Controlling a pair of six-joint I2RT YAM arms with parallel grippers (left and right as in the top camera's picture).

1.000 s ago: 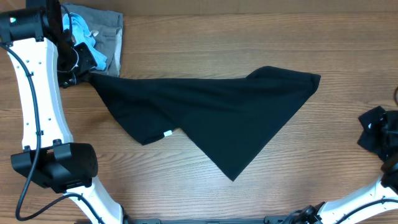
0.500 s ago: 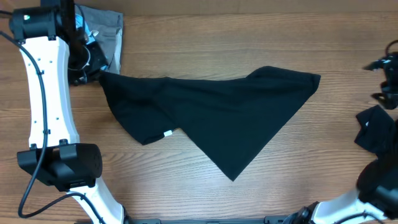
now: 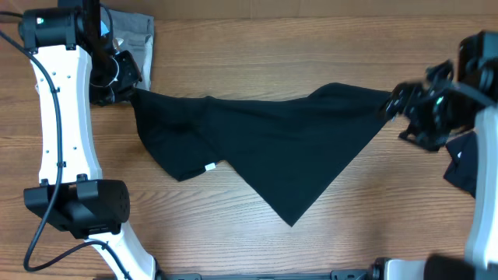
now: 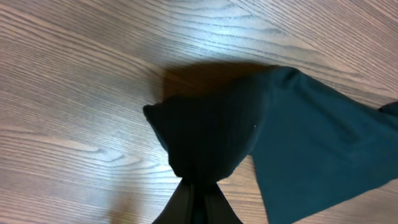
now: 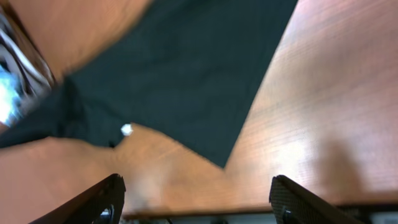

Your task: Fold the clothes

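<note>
Black T-shirt (image 3: 272, 148): partly on the bench (image 3: 311, 47), left end held up, white label (image 3: 209, 166) showing. Left fingers (image 4: 198, 208): clamped on its left corner. Right fingers (image 3: 403, 113): spread wide, empty, beside its right tip.

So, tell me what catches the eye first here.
A big black T-shirt lies spread across the middle of the wooden table, pulled into a rough triangle. The left gripper is shut on its far-left corner, beside a grey folded garment, while the right gripper is open near the shirt's right tip.
</note>
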